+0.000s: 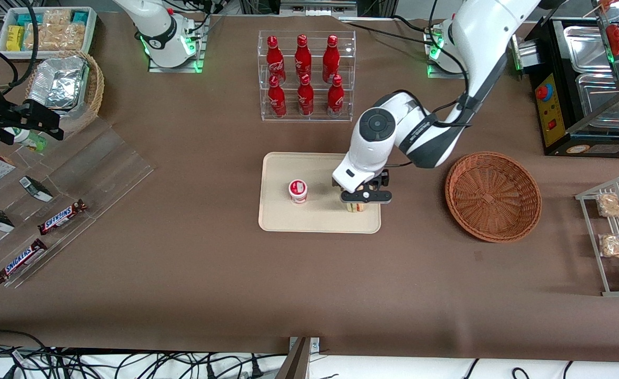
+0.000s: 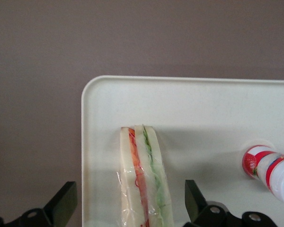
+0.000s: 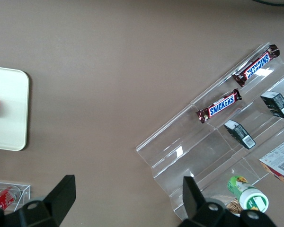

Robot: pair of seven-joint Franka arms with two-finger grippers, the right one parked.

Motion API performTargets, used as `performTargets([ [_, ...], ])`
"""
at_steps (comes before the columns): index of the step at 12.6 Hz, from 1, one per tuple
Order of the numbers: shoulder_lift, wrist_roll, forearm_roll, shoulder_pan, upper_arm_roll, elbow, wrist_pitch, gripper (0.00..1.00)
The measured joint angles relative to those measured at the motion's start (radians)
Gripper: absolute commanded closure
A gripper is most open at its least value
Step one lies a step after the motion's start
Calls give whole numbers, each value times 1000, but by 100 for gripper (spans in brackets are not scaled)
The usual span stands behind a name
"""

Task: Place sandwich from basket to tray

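The wrapped sandwich (image 2: 144, 179) stands on edge on the cream tray (image 2: 203, 109), close to the tray's rim on the working arm's side. My left gripper (image 2: 130, 194) hangs right over it, open, with a black finger on each side of the sandwich and a clear gap to both. In the front view the gripper (image 1: 365, 200) covers most of the sandwich (image 1: 357, 207), which sits on the tray (image 1: 288, 218). The reddish-brown wicker basket (image 1: 492, 196) lies beside the tray toward the working arm's end and holds nothing.
A small red-and-white bottle (image 1: 298, 190) stands on the tray beside the sandwich. A clear rack of red cola bottles (image 1: 306, 76) stands farther from the front camera than the tray. A wire rack of bagged snacks (image 1: 617, 237) stands past the basket.
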Motion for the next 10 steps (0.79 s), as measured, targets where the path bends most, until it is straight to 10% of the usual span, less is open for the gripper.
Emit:
performTargets([
  [10, -164, -12, -54, 198, 1, 158, -268, 0],
])
